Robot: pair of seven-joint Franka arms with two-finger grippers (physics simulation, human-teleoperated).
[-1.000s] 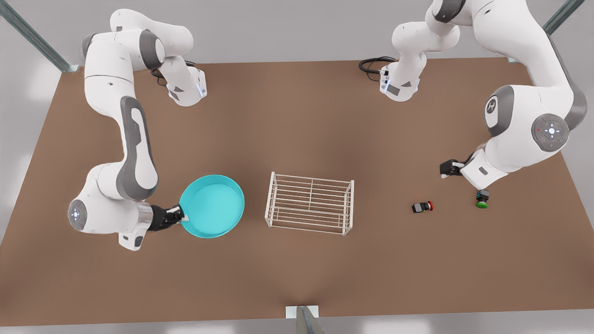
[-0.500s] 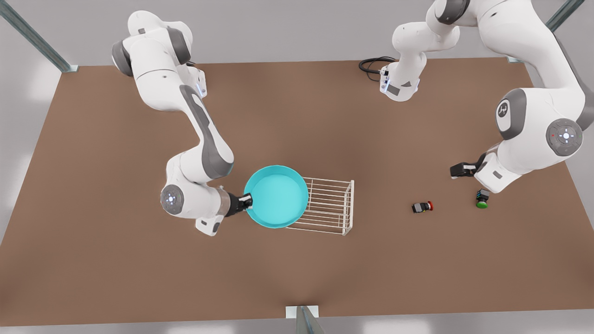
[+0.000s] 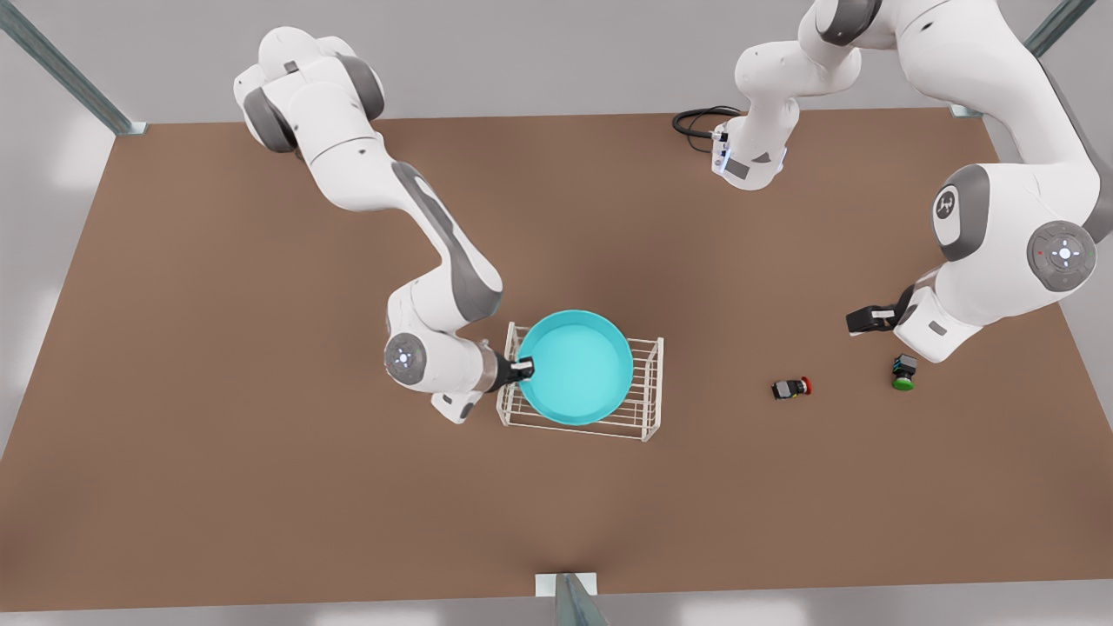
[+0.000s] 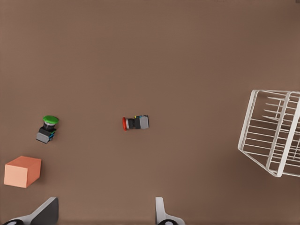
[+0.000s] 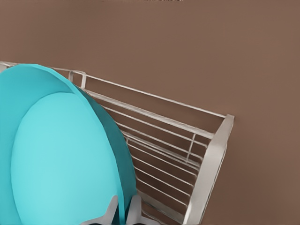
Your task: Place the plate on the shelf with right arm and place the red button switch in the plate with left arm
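A plain brown tabletop [image 3: 556,522] spans the frame, a pale grey wall [image 3: 539,52] behind it, metal struts [image 3: 65,74] at the upper corners.

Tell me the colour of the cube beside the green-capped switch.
Orange; the cube shows best in the left wrist view.

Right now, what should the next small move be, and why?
Probably lower and release: the right gripper grips the plate by its rim, centred over the shelf. The left gripper waits open above the red button switch.

plate [image 3: 578,369] turquoise | shelf [image 3: 648,409] white | red button switch [image 3: 791,389] black, red cap | table [image 3: 261,487] brown
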